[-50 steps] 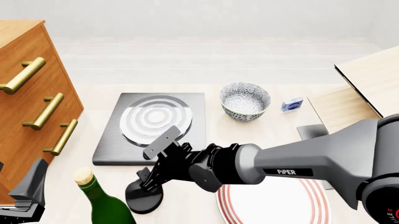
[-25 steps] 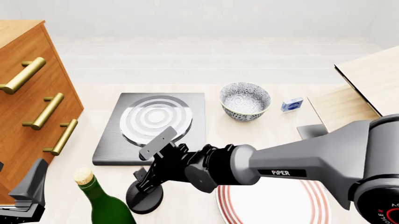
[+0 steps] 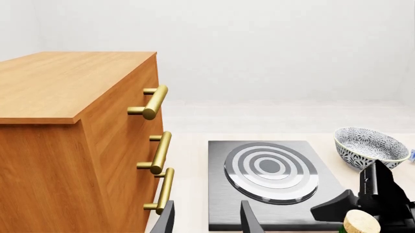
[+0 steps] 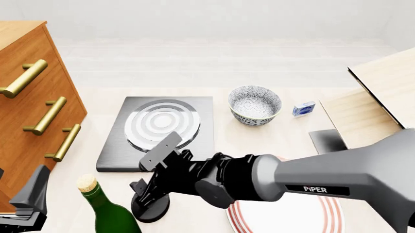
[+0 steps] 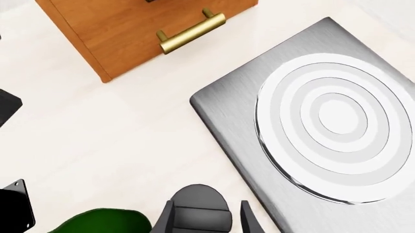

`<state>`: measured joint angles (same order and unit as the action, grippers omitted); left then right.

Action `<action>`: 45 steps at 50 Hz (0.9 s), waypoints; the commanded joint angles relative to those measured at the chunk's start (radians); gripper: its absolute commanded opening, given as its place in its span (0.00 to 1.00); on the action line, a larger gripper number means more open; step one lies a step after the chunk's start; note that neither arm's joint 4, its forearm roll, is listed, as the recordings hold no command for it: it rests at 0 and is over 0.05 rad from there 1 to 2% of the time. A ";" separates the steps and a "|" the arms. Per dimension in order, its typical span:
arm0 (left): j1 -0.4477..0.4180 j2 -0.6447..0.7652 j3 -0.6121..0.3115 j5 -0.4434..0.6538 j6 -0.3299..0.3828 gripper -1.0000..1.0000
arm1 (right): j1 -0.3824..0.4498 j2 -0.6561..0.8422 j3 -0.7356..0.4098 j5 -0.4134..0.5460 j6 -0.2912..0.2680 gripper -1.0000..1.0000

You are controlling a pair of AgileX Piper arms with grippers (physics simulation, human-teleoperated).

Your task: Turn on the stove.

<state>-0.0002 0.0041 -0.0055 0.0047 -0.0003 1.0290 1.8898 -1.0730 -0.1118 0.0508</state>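
The stove (image 4: 204,138) is a flat dark grey slab with a round burner (image 4: 162,124) of silver rings, at the table's middle left. Its black round knob (image 4: 152,209) sits on the table in front of the slab. My right gripper (image 4: 144,191) hangs just above the knob. In the right wrist view its open fingers (image 5: 246,218) straddle the raised grip of the knob (image 5: 198,206), beside the stove (image 5: 240,121). My left gripper (image 4: 29,201) is open and empty at the front left, with its fingers (image 3: 165,218) facing the stove (image 3: 220,204).
A wooden drawer cabinet (image 4: 29,102) with brass handles stands at the left. A green corked bottle (image 4: 107,208) stands just left of the knob. A red-rimmed white plate (image 4: 324,213) lies at the front right, under my right arm. A patterned bowl (image 4: 255,104) and a small blue box (image 4: 303,108) are behind.
My right gripper has shifted slightly left and down over the knob. The left arm, stove and other things have not moved.
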 commanded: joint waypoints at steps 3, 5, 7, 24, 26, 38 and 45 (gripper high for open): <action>0.000 -0.001 0.000 -0.001 0.000 1.00 | -0.065 -0.093 0.014 0.017 -0.080 1.00; 0.000 -0.001 0.000 -0.001 0.000 1.00 | -0.073 -0.104 0.018 0.018 -0.089 1.00; 0.000 -0.001 0.000 -0.001 0.000 1.00 | -0.080 -0.118 0.026 0.016 -0.088 1.00; 0.000 -0.001 0.000 -0.001 0.000 1.00 | -0.112 -0.305 0.140 -0.014 -0.086 1.00; 0.000 -0.001 0.000 -0.001 0.000 1.00 | -0.120 -0.325 0.160 -0.023 -0.082 1.00; 0.000 -0.001 0.000 -0.001 0.000 1.00 | -0.201 -0.561 0.318 -0.088 -0.040 1.00; 0.000 -0.001 0.000 -0.001 0.000 1.00 | -0.237 -0.690 0.427 -0.108 -0.020 1.00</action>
<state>-0.0001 0.0031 -0.0056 0.0038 -0.0002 0.8459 1.3703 -0.7763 -0.1860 0.0031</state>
